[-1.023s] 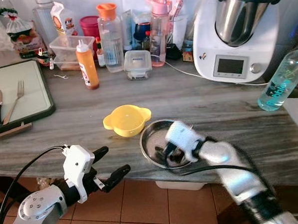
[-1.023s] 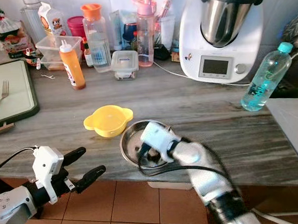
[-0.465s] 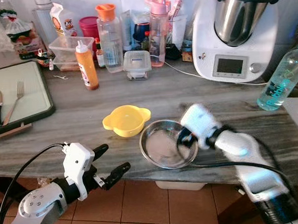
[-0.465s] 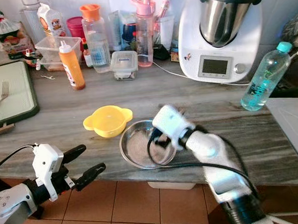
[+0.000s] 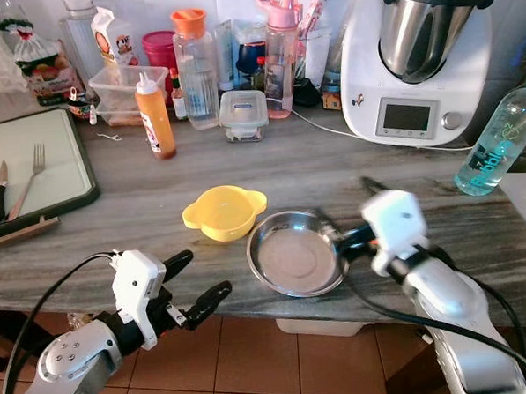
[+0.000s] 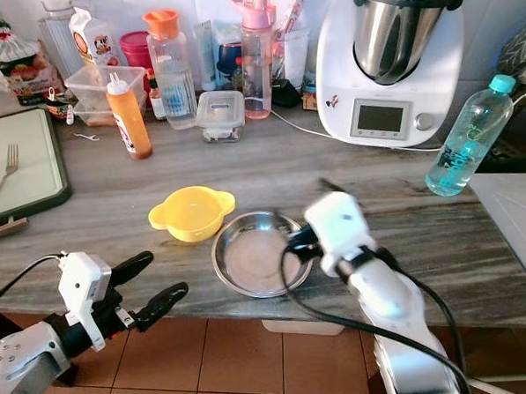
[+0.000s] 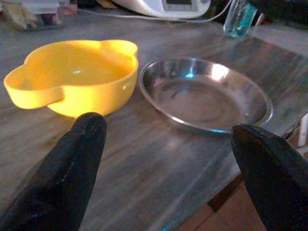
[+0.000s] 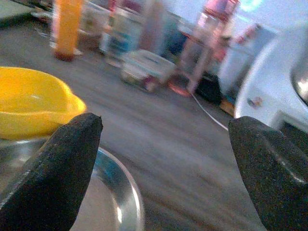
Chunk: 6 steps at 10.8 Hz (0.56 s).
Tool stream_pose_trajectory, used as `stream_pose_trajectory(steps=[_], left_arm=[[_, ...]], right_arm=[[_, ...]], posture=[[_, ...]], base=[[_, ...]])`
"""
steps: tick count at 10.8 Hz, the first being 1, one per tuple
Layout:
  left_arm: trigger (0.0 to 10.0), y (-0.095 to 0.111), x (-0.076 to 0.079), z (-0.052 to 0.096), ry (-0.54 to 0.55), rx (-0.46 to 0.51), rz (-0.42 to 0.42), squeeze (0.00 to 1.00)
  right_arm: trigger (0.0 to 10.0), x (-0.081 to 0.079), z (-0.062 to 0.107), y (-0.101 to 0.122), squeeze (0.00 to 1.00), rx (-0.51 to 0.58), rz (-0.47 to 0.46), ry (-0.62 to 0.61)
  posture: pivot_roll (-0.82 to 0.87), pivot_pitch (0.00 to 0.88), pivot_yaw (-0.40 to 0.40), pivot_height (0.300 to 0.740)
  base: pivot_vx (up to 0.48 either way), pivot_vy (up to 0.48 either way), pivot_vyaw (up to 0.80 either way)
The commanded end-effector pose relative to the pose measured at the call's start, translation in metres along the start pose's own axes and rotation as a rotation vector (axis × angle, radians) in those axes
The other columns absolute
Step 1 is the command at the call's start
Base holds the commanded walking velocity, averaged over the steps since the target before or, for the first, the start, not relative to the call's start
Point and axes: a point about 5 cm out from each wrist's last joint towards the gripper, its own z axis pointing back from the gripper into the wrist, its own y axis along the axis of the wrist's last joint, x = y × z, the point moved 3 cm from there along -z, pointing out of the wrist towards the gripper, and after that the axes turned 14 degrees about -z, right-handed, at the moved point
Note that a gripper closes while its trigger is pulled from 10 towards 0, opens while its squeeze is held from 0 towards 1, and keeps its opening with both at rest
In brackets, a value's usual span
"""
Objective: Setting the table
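Right wrist view, though blurred, shows the right gripper (image 5: 351, 236) wide open beside the steel plate (image 5: 295, 264), lifting away from it.

The right gripper (image 5: 352, 238) is motion-blurred; its housing hides most of its fingers. In the right wrist view, the steel dish (image 8: 118, 202) below the fingers is cut off by the picture's edge, as is the yellow bowl (image 8: 33, 108) beyond it. The bottles (image 8: 144, 29) farther ahead are too blurred to identify. In the left eye view, the water bottle (image 5: 498, 140) is cropped at the edge.
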Motion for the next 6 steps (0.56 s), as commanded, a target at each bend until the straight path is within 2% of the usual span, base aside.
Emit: stream_pose_trajectory(steps=[1,2,3,4,6], left_arm=[[10.0,0.001,-0.001,-0.001,-0.018,0.002,-0.009,0.0],[10.0,0.001,0.002,-0.003,-0.062,-0.002,-0.009,0.0],[10.0,0.002,-0.001,-0.003,-0.019,0.009,-0.029,0.0],[10.0,0.004,-0.007,-0.001,0.072,0.031,-0.04,0.0],[10.0,0.009,-0.018,0.005,0.232,0.079,-0.063,0.0]], right_arm=[[10.0,0.005,0.001,0.003,0.73,0.009,-0.004,-0.032],[10.0,0.007,0.001,0.001,0.57,0.003,-0.008,-0.045],[10.0,0.009,0.0,0.002,0.21,0.007,-0.01,-0.061],[10.0,0.015,-0.002,0.006,0.0,0.036,-0.042,-0.104],[10.0,0.023,-0.002,0.008,0.0,0.048,-0.069,-0.163]], posture=[[0.01,0.008,-0.013,0.74],[0.01,0.006,-0.011,0.74],[0.01,0.004,-0.014,0.74],[0.01,0.003,-0.018,0.74],[0.01,0.004,-0.021,0.74]], base=[[0.0,0.0,0.0],[0.0,0.0,0.0],[0.0,0.0,0.0],[0.0,0.0,0.0],[0.0,0.0,0.0]])
